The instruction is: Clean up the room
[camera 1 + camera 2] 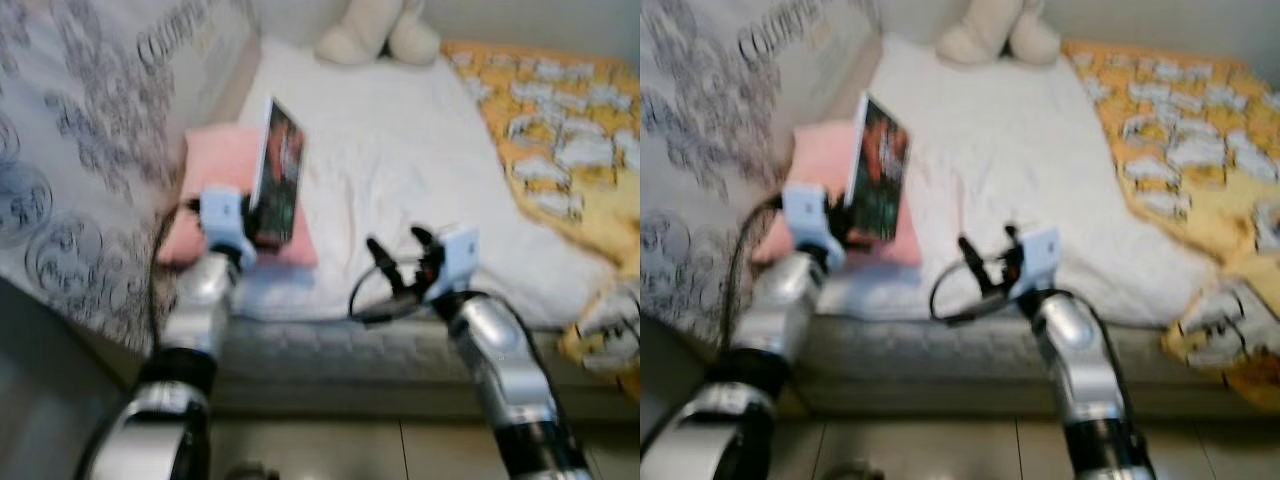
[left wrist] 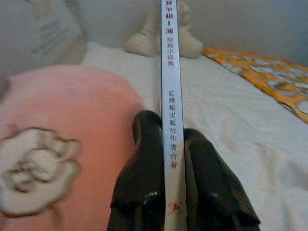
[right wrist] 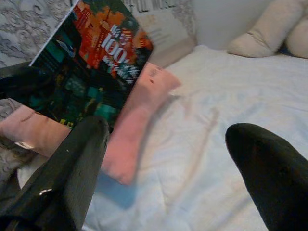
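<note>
A book [image 1: 281, 170] with a dark, colourful cover and a white spine [image 2: 169, 86] stands upright on edge above the pink pillow [image 1: 222, 180] at the bed's left side. My left gripper [image 1: 262, 212] is shut on the book's lower edge, one black finger [image 2: 144, 163] on each side of the spine. My right gripper [image 1: 396, 252] hovers open over the front edge of the white sheet [image 1: 400, 170], to the right of the book, with nothing between its fingers [image 3: 72, 168]. The book's cover [image 3: 91, 62] faces the right wrist camera.
A cream stuffed toy [image 1: 378, 30] sits at the head of the bed. An orange patterned blanket [image 1: 570, 150] covers the bed's right side. A patterned wall covering [image 1: 70, 140] runs along the left. The grey mattress edge [image 1: 340, 350] and tiled floor [image 1: 400, 450] lie in front.
</note>
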Controlling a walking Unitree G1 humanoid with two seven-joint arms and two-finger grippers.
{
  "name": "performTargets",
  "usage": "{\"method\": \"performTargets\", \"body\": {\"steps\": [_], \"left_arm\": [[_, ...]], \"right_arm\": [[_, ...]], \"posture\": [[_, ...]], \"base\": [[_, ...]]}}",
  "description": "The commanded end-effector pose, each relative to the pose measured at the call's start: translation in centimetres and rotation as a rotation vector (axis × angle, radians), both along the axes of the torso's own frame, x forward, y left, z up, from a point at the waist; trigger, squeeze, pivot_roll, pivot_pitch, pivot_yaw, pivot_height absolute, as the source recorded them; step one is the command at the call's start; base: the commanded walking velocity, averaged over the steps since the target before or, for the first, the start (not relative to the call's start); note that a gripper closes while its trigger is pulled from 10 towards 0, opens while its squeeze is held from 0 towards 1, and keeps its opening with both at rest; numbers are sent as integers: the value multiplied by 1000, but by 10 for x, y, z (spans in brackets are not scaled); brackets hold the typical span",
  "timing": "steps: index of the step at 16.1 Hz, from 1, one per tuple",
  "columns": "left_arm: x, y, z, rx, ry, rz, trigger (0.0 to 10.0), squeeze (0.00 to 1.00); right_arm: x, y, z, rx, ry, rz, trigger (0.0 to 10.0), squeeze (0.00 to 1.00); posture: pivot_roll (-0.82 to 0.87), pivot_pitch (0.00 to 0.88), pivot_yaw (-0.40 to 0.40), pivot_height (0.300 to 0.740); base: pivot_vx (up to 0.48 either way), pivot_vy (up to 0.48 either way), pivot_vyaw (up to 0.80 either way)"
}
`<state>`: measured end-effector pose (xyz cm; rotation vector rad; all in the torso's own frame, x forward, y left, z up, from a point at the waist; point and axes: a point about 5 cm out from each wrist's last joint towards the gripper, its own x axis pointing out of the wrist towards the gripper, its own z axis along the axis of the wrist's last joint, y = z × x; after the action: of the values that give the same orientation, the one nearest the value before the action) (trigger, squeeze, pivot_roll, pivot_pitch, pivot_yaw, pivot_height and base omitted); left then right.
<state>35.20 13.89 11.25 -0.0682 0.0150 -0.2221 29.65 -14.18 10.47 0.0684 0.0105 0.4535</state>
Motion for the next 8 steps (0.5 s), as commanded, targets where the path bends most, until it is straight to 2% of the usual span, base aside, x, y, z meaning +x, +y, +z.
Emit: {"method": "performTargets", "body": {"steps": [1, 3, 6, 8], "left_arm": [[5, -3, 17, 16, -64, -9, 10000, 0], [5, -4, 20, 14, -78, -3, 10000, 0], [6, -11, 25, -43, -89, -23, 10000, 0], [5, -13, 24, -52, -98, -9, 10000, 0]], "right_arm": [[2, -1, 3, 7, -7, -10, 10000, 0], [3, -1, 5, 4, -20, -14, 10000, 0], [2, -4, 4, 6, -20, -27, 10000, 0], [2, -4, 5, 6, -23, -26, 10000, 0]], "posture": [[-85, 0, -19, 740], [-87, 0, -18, 740], [-92, 0, -14, 740], [-95, 0, -14, 740]], "base": [[0, 0, 0], [0, 0, 0], [0, 0, 0], [0, -431, 0]]}}
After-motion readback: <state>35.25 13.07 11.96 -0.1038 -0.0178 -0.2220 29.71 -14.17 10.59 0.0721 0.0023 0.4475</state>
